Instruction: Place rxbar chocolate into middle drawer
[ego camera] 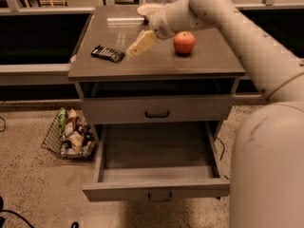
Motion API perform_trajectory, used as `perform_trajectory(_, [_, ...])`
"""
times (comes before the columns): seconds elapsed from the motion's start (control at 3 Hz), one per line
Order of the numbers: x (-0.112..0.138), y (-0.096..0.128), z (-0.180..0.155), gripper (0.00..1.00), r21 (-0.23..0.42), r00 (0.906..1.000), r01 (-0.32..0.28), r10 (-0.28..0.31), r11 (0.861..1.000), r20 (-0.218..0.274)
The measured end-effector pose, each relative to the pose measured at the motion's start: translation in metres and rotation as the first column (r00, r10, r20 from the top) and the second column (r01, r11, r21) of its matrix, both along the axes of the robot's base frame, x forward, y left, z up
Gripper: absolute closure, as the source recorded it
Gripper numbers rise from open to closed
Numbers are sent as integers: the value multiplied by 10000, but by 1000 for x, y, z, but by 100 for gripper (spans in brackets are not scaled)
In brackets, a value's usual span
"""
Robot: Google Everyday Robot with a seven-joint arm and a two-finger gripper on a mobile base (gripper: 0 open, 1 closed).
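— What sits nearest the camera?

— The robot's pale body [268, 167], filling the lower right corner. Just left of it is the middle drawer [118, 190], pulled all the way out of the grey cabinet. Its grey box interior is bare, and a small dark loop handle [159, 196] hangs on its front panel.

— And on the floor?

— A wire basket [71, 136] stuffed with snack packets stands on the speckled floor [38, 184], left of the cabinet and a little behind the drawer's front.

— Above the open drawer?

— The upper drawer front [199, 109] is pushed in flush, with a black handle [156, 114] at its centre. A dark open slot runs over it, under the cabinet top [156, 64].

— Where is the rxbar chocolate?

— The rxbar chocolate [108, 53] lies flat on the left part of the cabinet top, near the left edge. It is not in the drawer.

— And the gripper?

— The gripper [133, 51] hangs low over the cabinet top just right of the bar, slanting down toward it. I cannot say whether its tip and the wrapper touch. Whether the gripper is apart or together, I cannot tell, and it carries nothing that I can see.

— Anything farther back?

— A red apple [184, 42] stands to the right of the gripper. The arm [223, 13] passes above and behind it, reaching in from the right. At the far edge, a pale bowl [146, 8] shows partly behind the wrist.
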State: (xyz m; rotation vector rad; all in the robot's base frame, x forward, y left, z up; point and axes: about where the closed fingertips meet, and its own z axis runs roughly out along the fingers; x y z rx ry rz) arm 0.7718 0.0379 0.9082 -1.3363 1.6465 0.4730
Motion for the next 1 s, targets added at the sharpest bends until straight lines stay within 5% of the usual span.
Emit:
perform_trajectory(0.33, [31,32,-18,0,972,9988,115,-68,9952,-490])
perform_trajectory(1.0, [60,93,-50,0,1001,9891,166,-16,9948,-1472])
